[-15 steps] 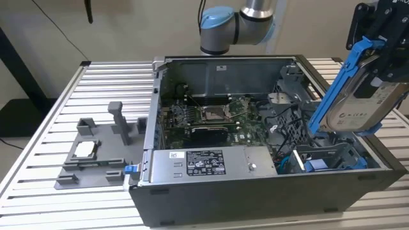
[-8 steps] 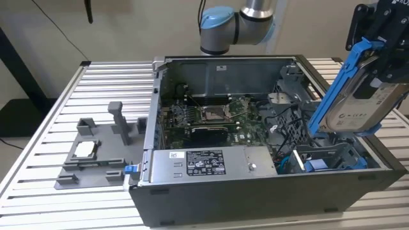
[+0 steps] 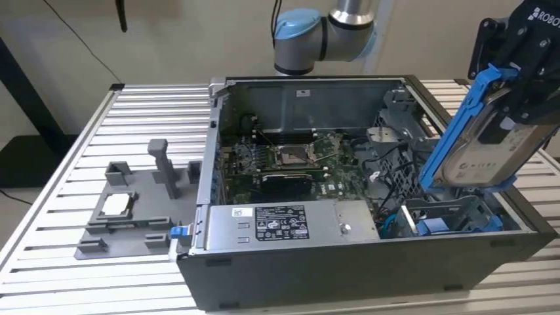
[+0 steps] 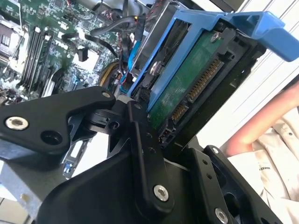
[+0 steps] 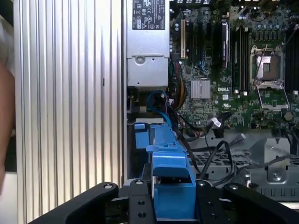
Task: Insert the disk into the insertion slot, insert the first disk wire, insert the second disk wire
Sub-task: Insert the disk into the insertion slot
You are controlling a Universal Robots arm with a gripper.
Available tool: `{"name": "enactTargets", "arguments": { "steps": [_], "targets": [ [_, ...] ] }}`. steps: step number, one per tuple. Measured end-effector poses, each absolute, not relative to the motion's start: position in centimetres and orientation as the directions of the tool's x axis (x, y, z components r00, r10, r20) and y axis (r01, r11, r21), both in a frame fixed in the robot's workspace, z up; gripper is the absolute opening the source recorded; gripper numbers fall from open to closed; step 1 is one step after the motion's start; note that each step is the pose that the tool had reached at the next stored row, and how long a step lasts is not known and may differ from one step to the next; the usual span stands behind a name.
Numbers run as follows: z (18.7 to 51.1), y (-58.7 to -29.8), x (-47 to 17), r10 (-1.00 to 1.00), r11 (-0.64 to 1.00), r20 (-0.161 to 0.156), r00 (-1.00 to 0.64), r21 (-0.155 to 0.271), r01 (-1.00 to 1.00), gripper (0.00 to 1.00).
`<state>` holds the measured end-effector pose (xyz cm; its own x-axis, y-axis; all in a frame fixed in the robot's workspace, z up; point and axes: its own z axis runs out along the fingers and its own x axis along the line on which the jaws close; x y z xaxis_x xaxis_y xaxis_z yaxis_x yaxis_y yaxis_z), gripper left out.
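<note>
The disk (image 3: 486,147) hangs at approx 3 o'clock in the exterior view, silver face w/ white label showing, blue carrier round its edge. It stands near upright, upper end leaning toward the exterior view's right. The gripper (image 3: 523,98) has it from above, jaws pinching the disk's upper part. Its lower end sits just over the insertion slot (image 3: 455,209), the grey perforated cage at approx 4 o'clock inside the open PC case (image 3: 350,275); can't tell if they touch. The mobo (image 3: 289,161) lies mid-case, the PSU (image 3: 280,223) at 6 o'clock from it. A grey fixture (image 3: 131,210) sits on the slatted table (image 3: 52,197) at 9 o'clock, well apart from the disk. A blue-capped arm joint (image 3: 315,29) shows at 12 o'clock

In the second wrist view the disk (image 4: 196,70) shows its underside: green circuit board, connector row, blue carrier along one edge w/ an end tab sticking out. The gripper (image 4: 177,121) clamps it between black links. A person's forearm (image 4: 261,121) lies beyond the disk, the mobo (image 4: 42,51) on the other side

In the first wrist view the disk (image 5: 168,172) is edge-on, blue carrier foremost, gripped in the gripper (image 5: 170,207). Beyond it run cables (image 5: 210,144), then the PSU (image 5: 147,46) and the mobo (image 5: 210,60) w/ its CPU socket (image 5: 267,70); the slatted table (image 5: 70,93) lies beside the case
</note>
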<state>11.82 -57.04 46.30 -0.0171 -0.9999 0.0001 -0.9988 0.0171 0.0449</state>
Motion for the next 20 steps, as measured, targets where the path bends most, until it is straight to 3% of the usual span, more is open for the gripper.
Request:
{"name": "enactTargets", "arguments": {
  "steps": [20],
  "targets": [
    [44.4,-57.0,11.8,-1.000,-0.001,-0.006,0.001,0.045,-0.999,0.33]
  ]
}}
